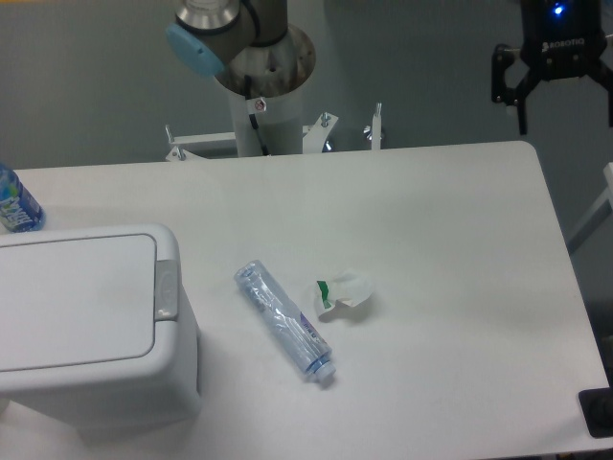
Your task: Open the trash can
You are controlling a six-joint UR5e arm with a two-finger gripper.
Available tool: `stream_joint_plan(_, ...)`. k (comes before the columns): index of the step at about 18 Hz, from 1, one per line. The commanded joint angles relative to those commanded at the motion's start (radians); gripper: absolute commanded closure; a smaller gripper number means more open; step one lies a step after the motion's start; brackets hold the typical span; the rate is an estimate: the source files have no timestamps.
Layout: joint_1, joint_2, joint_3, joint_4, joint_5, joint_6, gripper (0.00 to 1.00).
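The trash can (81,321) is a big white boxy bin at the left front of the table. Its flat lid is down, and a grey push-button strip (167,289) runs along the lid's right edge. My gripper (567,120) hangs at the upper right, beyond the table's far right corner and far from the bin. Its black fingers point down and stand apart, open, with nothing between them.
A crushed clear plastic bottle (283,321) lies on the table right of the bin. A crumpled white wrapper with a green mark (342,293) sits beside it. A blue-labelled bottle (16,203) stands at the left edge. The arm's base column (266,96) rises behind the table.
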Motion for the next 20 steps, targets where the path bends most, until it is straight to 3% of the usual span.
stream_joint_plan(10,-0.040,-0.008,0.000,0.020,0.000,-0.162,0.00)
stream_joint_plan(15,-0.127,-0.026,-0.002,0.104,0.009,-0.408,0.00)
stream_joint_plan(20,-0.273,-0.046,-0.002,0.106,0.011,-0.618,0.00)
